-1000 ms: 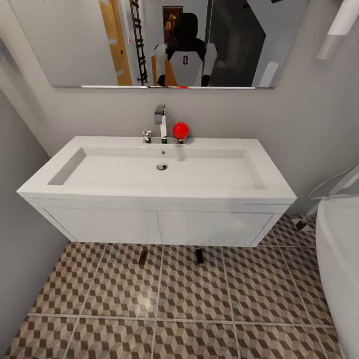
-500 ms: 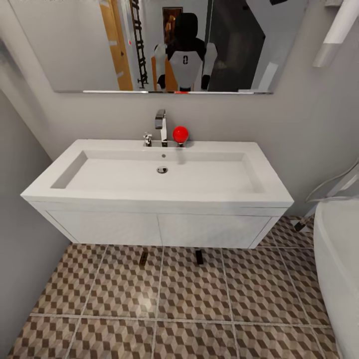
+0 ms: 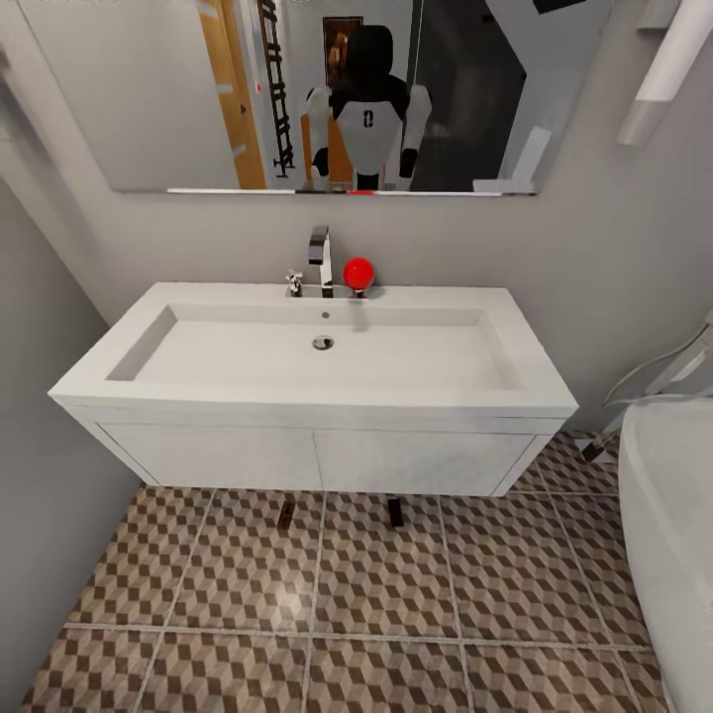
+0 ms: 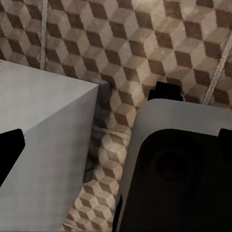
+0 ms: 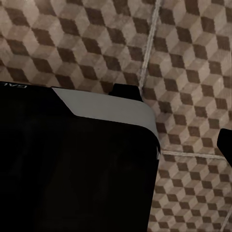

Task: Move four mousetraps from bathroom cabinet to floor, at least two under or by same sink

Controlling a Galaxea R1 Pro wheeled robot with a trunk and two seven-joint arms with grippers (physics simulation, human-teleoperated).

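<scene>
The head view looks down on the white sink (image 3: 317,381), a wide boxy basin fixed to the grey wall, with a chrome faucet (image 3: 319,259) at the back and a red ball (image 3: 358,271) just beside it. Above hangs a mirror (image 3: 149,99) that reflects the robot's black and white trunk. On the patterned bathroom floor (image 3: 376,594), right at the front edge of the sink's body, lie two mousetraps: one (image 3: 285,513) left of the middle grout line and another (image 3: 396,511) to the right of it, apart from each other. A white bathtub (image 3: 673,515) curves in at the right edge.

The left wrist view shows cube-print tiles, a grey boxy corner and part of the robot's own dark and white body. The right wrist view shows the same tiles past the robot's black body. I cannot tell whether either gripper's jaws are apart or together
</scene>
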